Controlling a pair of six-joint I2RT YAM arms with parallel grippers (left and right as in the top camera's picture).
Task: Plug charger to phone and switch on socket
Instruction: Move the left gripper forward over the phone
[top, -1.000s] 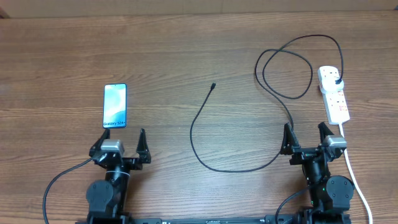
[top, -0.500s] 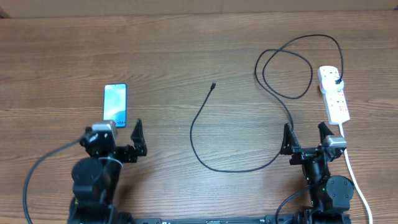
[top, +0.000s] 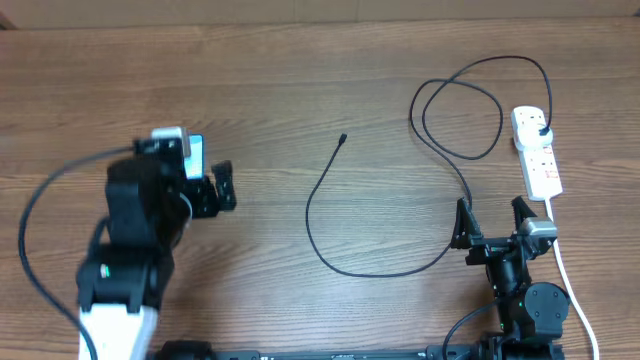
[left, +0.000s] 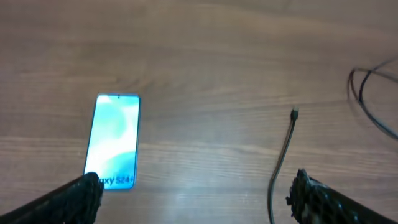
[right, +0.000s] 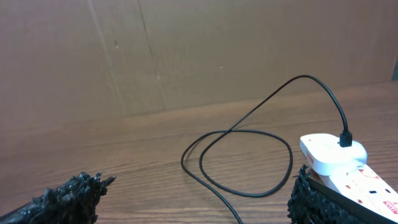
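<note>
1. Left pincer (left: 194, 190): wide open, empty, middle left of the overhead view, high above the near end of the phone (left: 115, 142).
2. Phone: flat on the surface (top: 300, 80), screen up.
3. Right pincer (top: 491, 215): wide open, empty, lower right.
4. Charger (top: 310, 215): loose curve in the middle, tip (top: 343, 138) well apart from the phone, plug (top: 541, 128) in the socket (top: 537, 152) at the right.
</note>
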